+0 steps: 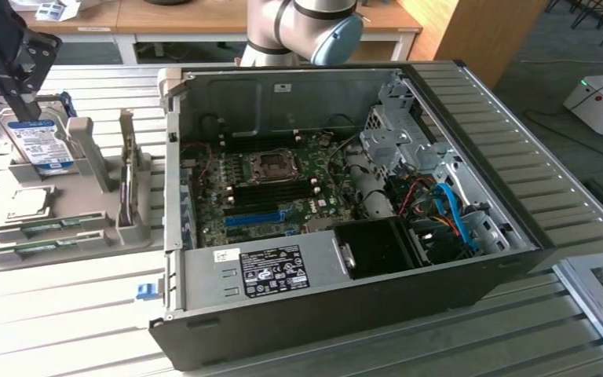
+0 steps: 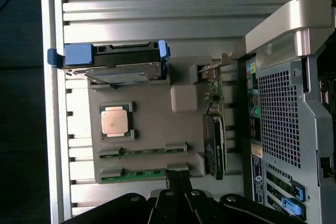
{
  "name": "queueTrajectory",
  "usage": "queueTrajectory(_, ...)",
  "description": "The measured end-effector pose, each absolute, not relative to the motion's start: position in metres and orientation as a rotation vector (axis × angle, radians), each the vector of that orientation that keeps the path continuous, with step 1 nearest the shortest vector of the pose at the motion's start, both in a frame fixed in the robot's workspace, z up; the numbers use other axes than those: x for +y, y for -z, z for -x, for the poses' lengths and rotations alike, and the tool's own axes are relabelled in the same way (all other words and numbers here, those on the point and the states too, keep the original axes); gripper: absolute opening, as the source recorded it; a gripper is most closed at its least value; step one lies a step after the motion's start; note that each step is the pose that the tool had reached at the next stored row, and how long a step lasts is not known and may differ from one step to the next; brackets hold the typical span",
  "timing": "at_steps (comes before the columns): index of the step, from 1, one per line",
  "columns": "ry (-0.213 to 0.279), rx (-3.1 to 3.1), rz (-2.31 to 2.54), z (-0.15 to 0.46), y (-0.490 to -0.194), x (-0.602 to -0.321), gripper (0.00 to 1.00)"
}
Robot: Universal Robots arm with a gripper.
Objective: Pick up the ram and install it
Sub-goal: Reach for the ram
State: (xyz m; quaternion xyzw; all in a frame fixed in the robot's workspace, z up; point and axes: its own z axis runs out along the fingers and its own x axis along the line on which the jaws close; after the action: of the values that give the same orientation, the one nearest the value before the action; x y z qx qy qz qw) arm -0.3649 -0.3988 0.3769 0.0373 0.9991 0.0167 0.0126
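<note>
Gripper (image 1: 21, 106): far left of the exterior view, fingers together, nothing held, hovering over the parts holder (image 2: 157, 124).
Ram (image 1: 42, 228): slim green stick standing on edge in the holder's near slots, a second stick (image 1: 38, 250) just beside it, left of the open computer case (image 1: 333, 314).
Handling, judged: light, stiff, thin, with fragile chips. Take hold by the long edges at mid-length.

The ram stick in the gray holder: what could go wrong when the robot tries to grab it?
1. Two ram sticks stand side by side in the holder, so the hand might bump both at once.
2. The hand is shut, so it might push a stick instead of gripping it.
3. A tall card stands right beside the sticks and could get knocked.
</note>
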Motion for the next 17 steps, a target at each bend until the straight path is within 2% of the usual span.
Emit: queueTrajectory(17,-0.043,3.114,-0.116,0.400,-0.375,-0.398,0.10)
